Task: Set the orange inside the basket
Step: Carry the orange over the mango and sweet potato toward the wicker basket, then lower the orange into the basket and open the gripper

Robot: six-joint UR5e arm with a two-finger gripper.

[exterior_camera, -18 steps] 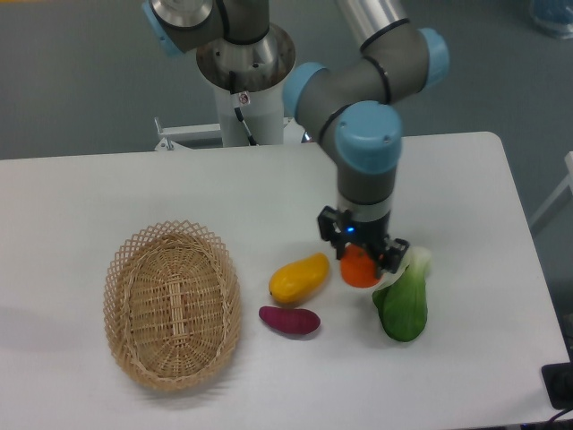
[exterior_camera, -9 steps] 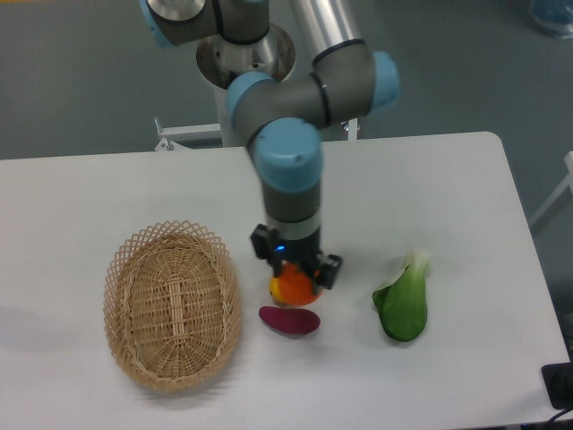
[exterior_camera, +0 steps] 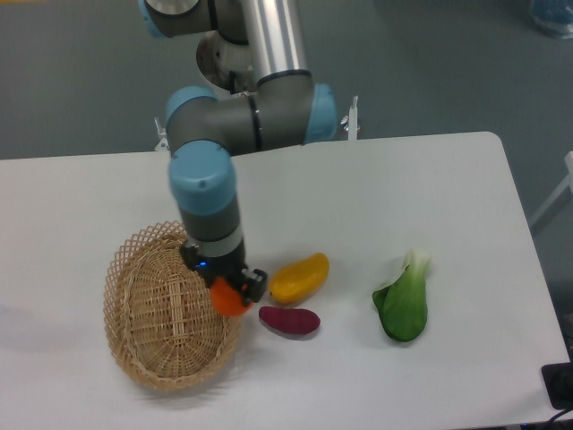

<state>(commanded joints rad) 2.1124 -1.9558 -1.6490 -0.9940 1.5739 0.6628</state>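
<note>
Wicker, light tan and woven into an oval with an openwork lattice rim, the basket [exterior_camera: 170, 306] lies on the left part of the white worktop [exterior_camera: 89, 193]; above its right rim hangs the black two-finger tool [exterior_camera: 229, 287] of the grey and pale-blue arm [exterior_camera: 206, 193], pointing straight down; its fingers are closed on the small round bright-orange orange [exterior_camera: 230, 298], which shows below and between them, over the basket's right edge and partly over the inside; whether the fruit touches the wicker cannot be told. Just right of the basket lies the elongated yellow-orange mango [exterior_camera: 300, 278], tilted up to the right; below it, close by, lies the purple sweet potato [exterior_camera: 289, 320], near the basket's rim but apart from it; well to the right, apart from the others, lies the green leafy bok choy with a white stalk [exterior_camera: 404, 300].
</note>
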